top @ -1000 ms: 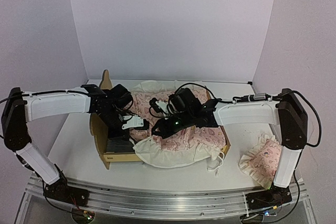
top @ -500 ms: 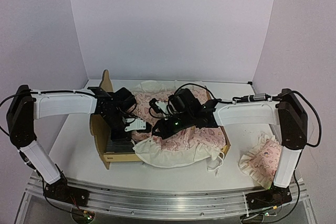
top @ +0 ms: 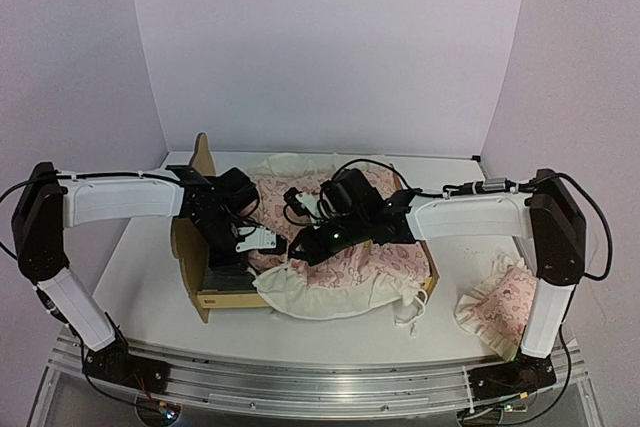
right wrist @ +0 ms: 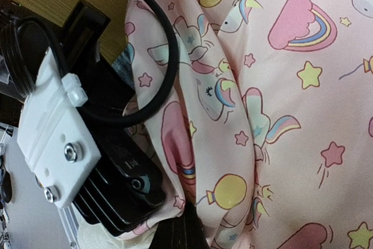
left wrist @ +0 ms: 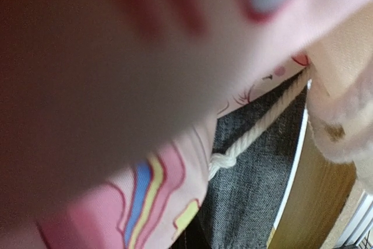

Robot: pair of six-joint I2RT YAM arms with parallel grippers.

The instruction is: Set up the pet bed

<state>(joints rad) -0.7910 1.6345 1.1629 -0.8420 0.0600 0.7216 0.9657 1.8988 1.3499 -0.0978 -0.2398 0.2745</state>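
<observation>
Two arms, one bed: what lies nearest? (M.)

Small pink ruffled pillow, near right on the white table, well apart from everything else. (K.)

And the pet bed? (M.)

Left of centre, behind the arm bases. Its near plywood rail is bare at the left end. The pink printed cover lies heaped over the rest, with its cream ruffle spilling over the near rail onto the table. (K.)

Tools? (M.)

Noted: the left gripper is down inside the frame at the cover's left edge. The right gripper is just beside it, on top of the cover. Blurred pink cloth smothers most of the left wrist lens. Past it show dark grey base fabric, a white cord and a plywood rail. The right wrist view shows unicorn print bunched against the left arm's black wrist. Fingers apart or together: together for both, possibly pinching cloth. (K.)

Farthest? (M.)

Scalloped headboard, upright along the bed's left end, and cream ruffle along the back. (K.)
</observation>
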